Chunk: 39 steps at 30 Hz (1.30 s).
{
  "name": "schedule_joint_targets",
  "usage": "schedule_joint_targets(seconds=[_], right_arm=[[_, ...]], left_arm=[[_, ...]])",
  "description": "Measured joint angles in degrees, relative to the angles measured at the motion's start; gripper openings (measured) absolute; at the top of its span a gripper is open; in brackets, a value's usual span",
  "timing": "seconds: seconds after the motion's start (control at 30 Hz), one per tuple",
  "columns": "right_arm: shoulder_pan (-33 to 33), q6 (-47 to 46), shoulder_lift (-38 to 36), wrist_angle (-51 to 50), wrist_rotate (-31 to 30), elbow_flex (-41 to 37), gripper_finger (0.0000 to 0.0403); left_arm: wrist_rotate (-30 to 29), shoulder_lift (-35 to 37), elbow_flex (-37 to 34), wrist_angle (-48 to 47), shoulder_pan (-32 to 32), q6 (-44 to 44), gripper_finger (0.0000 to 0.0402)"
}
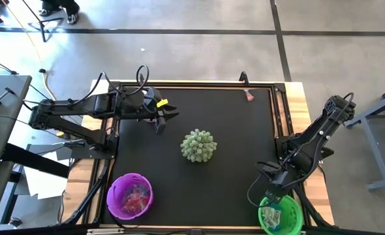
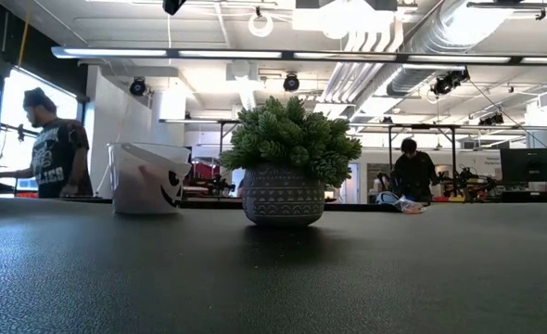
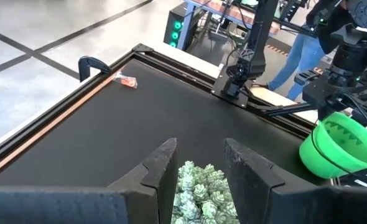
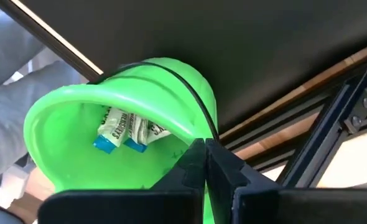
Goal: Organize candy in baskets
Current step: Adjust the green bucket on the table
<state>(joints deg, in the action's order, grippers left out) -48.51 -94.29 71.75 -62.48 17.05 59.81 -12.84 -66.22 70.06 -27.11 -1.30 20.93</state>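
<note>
From above, the right pincer [image 1: 275,189] hangs closed and empty over the green basket [image 1: 280,214] at the surface's near right corner, the left pincer [image 1: 164,115] half open; its wrist shows one light, crinkly candy [image 3: 127,81], best pinched across the wrapper.

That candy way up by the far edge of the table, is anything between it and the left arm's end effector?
Nothing visible is in the way. The candy lies alone on the black mat, and the left end effector has bare mat across to it. The spiky plant sits off to the side of that line.
</note>
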Motion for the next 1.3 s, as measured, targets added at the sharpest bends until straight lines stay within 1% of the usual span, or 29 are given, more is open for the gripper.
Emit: schedule_joint_targets(seconds=[0.27,0.63,0.73,1.03,1.13,1.3], right_arm=[[-0.5,-2.8,0.0,-2.0,1.5,0.0,0.0005],[-0.4,-0.8,-0.1,1.1,1.3,0.0,0.0009],[-0.4,-0.2,-0.1,1.2,1.4,0.0,0.0026],[-0.6,1.8,0.3,1.1,1.4,0.0,0.0113],[-0.6,3.5,2.0,0.3,1.3,0.0,0.0128],[-0.7,8.6,6.7,0.7,1.4,0.0,0.0133]], left_arm=[[0.0,0.0,0.0,0.0,0.0,0.0,0.0113],[0.0,0.0,0.0,-0.1,0.0,0.0,0.0113],[0.0,0.0,0.0,-0.1,0.0,0.0,0.0113],[0.0,0.0,0.0,-0.1,0.0,0.0,0.0113],[0.0,0.0,0.0,-0.1,0.0,0.1,0.0113],[0.0,0.0,0.0,-0.1,0.0,0.1,0.0113]])
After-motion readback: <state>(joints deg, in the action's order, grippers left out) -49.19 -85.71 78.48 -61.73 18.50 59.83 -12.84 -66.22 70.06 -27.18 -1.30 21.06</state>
